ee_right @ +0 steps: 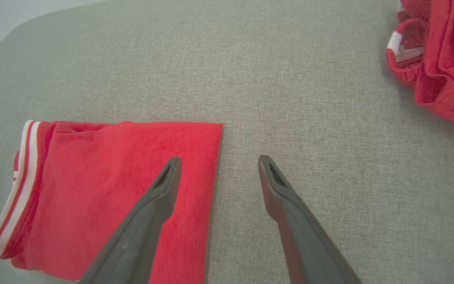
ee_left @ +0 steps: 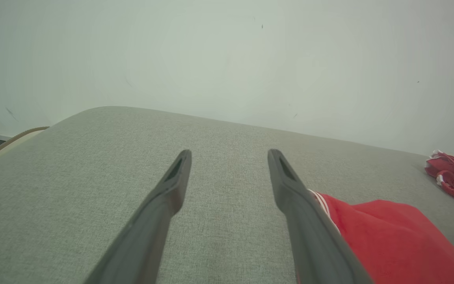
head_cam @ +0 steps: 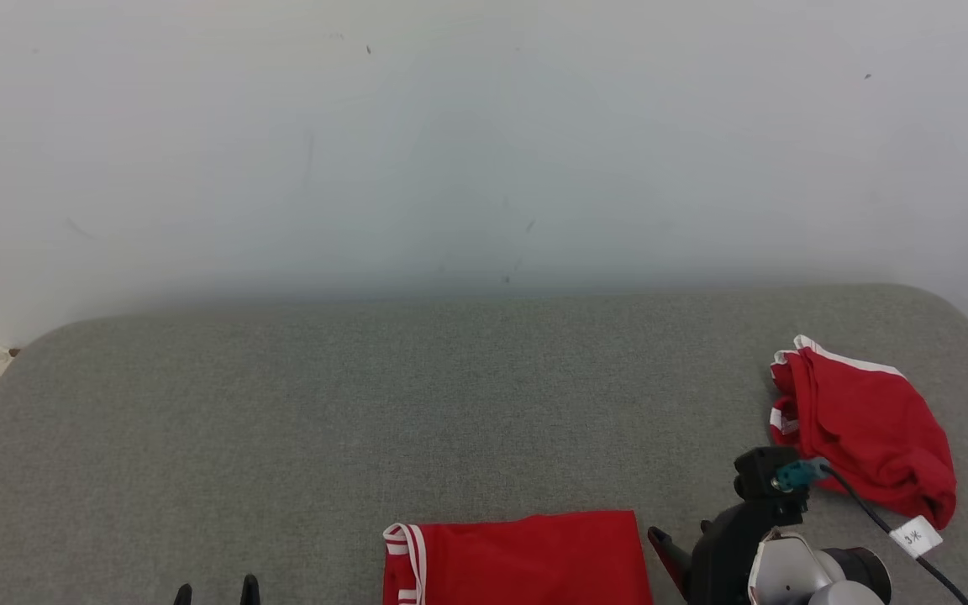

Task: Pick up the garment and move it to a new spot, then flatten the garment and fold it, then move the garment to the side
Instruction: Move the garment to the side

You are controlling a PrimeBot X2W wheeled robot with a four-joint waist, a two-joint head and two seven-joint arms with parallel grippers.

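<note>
Right end effector [ee_right: 217, 159] (jaws apart) at edge of folded garment [ee_right: 93, 177]

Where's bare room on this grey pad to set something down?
Bare: the whole stretch left of the folded red garment, and the strip between it and the wall. Crowded: the right end, with the crumpled red garment and right hand.

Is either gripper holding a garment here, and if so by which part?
Nothing is held. The left gripper and right gripper are both open; the folded red garment and crumpled red garment lie free.
</note>
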